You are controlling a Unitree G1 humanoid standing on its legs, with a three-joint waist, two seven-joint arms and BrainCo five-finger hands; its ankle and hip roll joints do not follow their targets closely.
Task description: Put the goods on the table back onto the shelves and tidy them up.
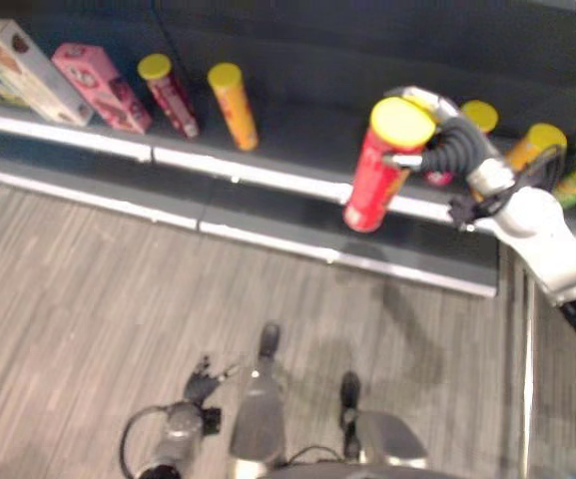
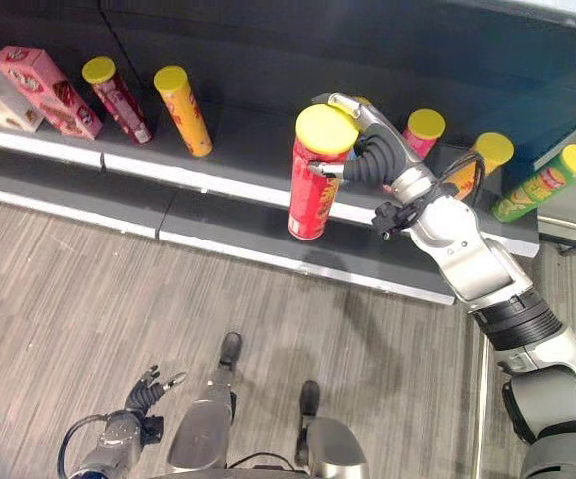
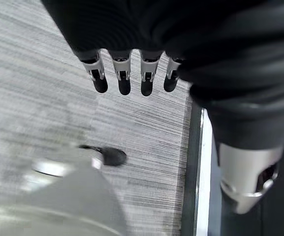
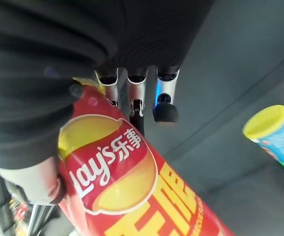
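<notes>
— Nearest to the camera, what do you see?
— Low at the left hangs the left hand (image 2: 146, 391), over a floor (image 2: 58, 289) of grey streaked planks. Its silver fingers with dark tips are straight and loose, and it holds nothing.

— And on the shelf, from the left?
— On the dark, smooth shelf (image 2: 258, 130) with a pale metal front edge stand first a cream cardboard box (image 1: 18, 70), then a pink box (image 2: 43, 88), both rectangular and leaning. Next come two round tubes with yellow lids, a dark red can (image 2: 118, 98) and an orange can (image 2: 185, 110), both tilted.

— Where is the red can?
— The red can (image 2: 312, 180), a glossy cylinder with a flat yellow lid, is in the air above the front edge of the shelf, nearly upright. The right hand (image 2: 372, 150) has its fingers and thumb curled around the upper part of it.

— And further right?
— Behind the hand is a pink can (image 2: 422, 132), then an orange-yellow can (image 2: 482, 160), and a green can (image 2: 542, 182) that leans strongly.
</notes>
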